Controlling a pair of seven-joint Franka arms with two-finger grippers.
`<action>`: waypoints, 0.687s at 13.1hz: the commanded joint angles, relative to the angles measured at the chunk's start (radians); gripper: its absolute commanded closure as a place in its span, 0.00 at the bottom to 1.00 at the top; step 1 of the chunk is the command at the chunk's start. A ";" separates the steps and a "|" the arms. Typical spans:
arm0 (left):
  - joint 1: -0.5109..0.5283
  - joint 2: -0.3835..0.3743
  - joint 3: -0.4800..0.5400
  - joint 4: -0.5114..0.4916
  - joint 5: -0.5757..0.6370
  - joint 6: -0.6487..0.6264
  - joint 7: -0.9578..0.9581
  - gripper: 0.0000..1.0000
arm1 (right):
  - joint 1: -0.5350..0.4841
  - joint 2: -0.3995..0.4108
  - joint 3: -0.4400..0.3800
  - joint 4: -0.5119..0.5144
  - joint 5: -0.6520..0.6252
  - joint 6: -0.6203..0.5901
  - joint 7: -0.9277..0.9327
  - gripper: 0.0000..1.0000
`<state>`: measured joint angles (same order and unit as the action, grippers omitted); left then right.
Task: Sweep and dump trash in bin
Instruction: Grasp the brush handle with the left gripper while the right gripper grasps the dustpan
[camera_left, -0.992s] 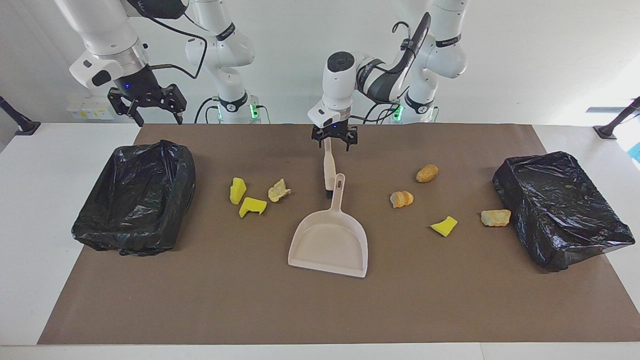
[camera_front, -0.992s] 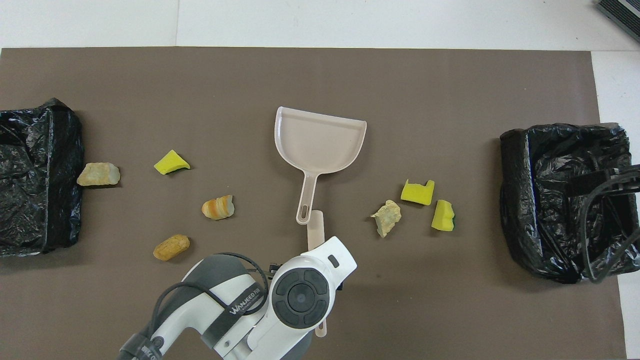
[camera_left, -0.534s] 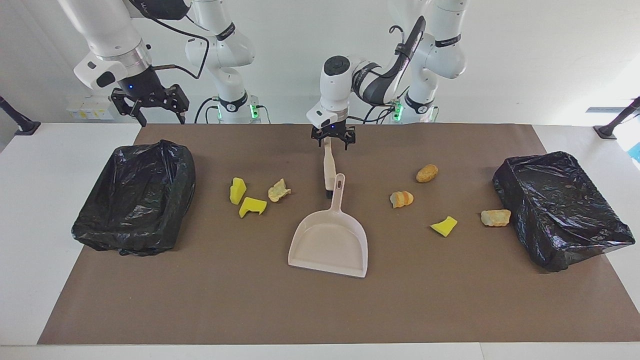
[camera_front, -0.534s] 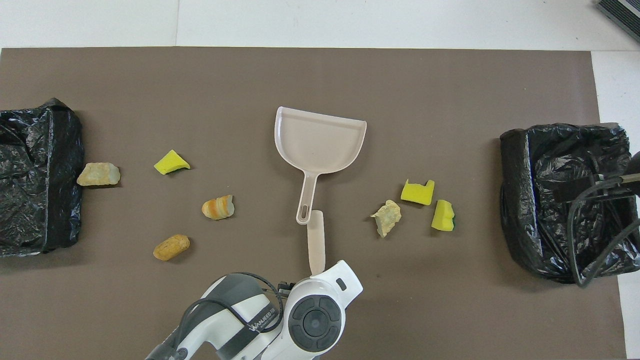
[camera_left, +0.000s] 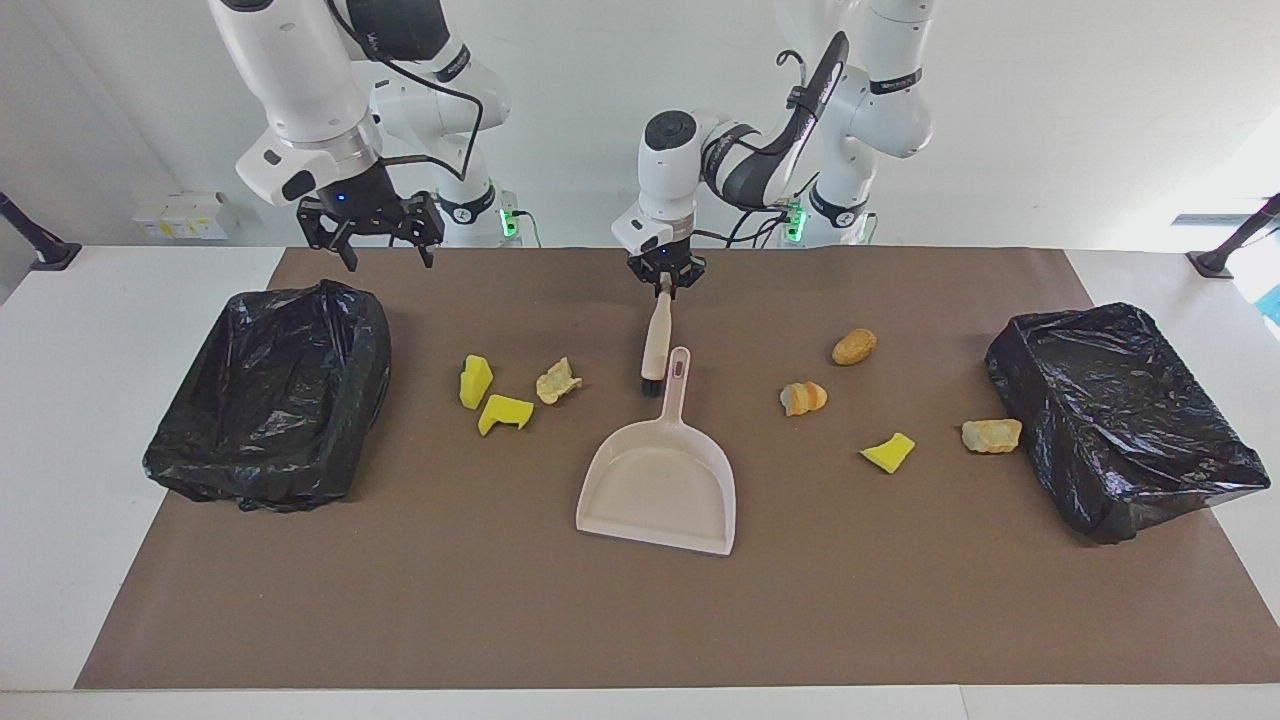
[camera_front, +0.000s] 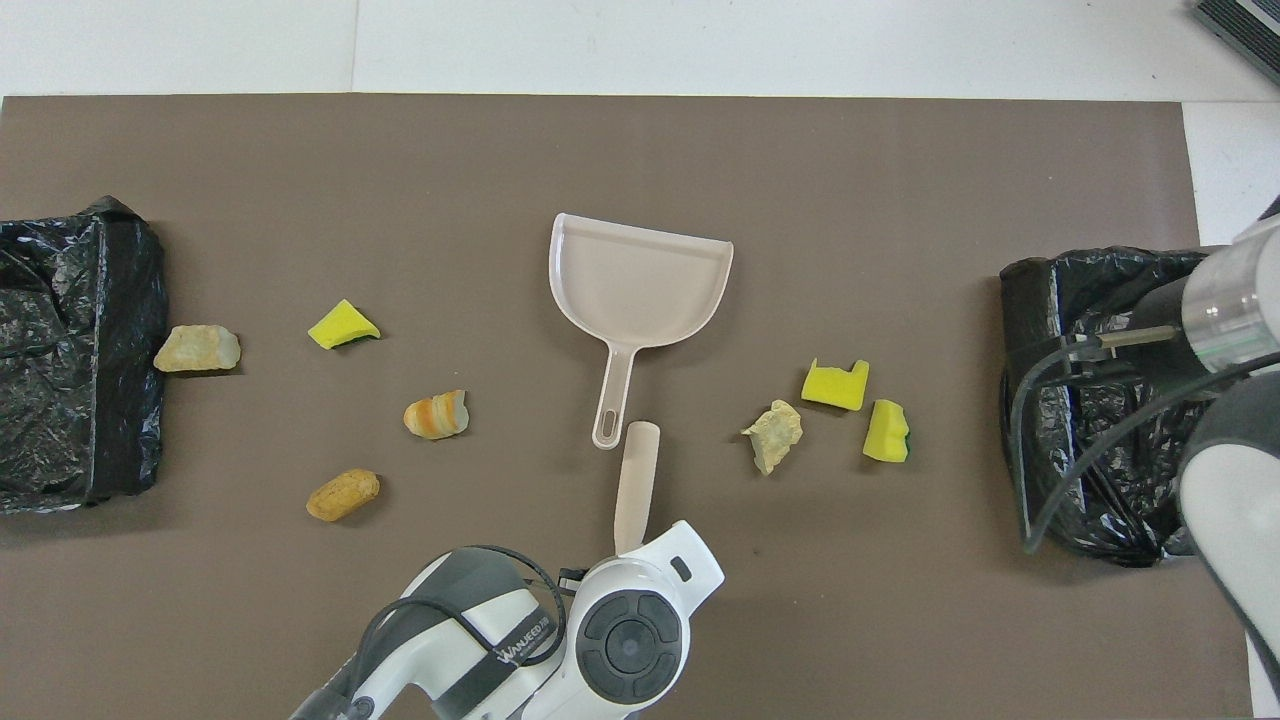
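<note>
Left gripper closed on end of brush handle, bristle end down on mat just beside dustpan handle, nearer to robots than pan. Right gripper spread open, holding nothing, up in air near bin at right arm's end. Seven pieces of trash lying on mat: three between dustpan and that bin, four toward second bin, one of them just beside its wall. Nothing in pan. By judgement only first step done: brush taken. Left: grasping dustpan, sweeping all pieces, dumping.
</note>
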<state>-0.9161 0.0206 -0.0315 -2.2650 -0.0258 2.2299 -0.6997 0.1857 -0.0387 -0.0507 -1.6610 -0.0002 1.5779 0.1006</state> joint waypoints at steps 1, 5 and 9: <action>-0.009 -0.051 0.021 0.048 -0.006 -0.186 -0.021 1.00 | 0.024 0.083 0.002 0.061 0.058 0.045 0.101 0.00; 0.121 -0.120 0.030 0.085 -0.003 -0.366 0.005 1.00 | 0.156 0.255 0.002 0.145 0.078 0.160 0.310 0.00; 0.395 -0.160 0.033 0.117 0.012 -0.403 0.309 1.00 | 0.230 0.384 0.003 0.194 0.094 0.281 0.429 0.00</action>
<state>-0.6413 -0.1188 0.0093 -2.1686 -0.0200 1.8624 -0.5188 0.4149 0.2895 -0.0458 -1.5250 0.0731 1.8487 0.5022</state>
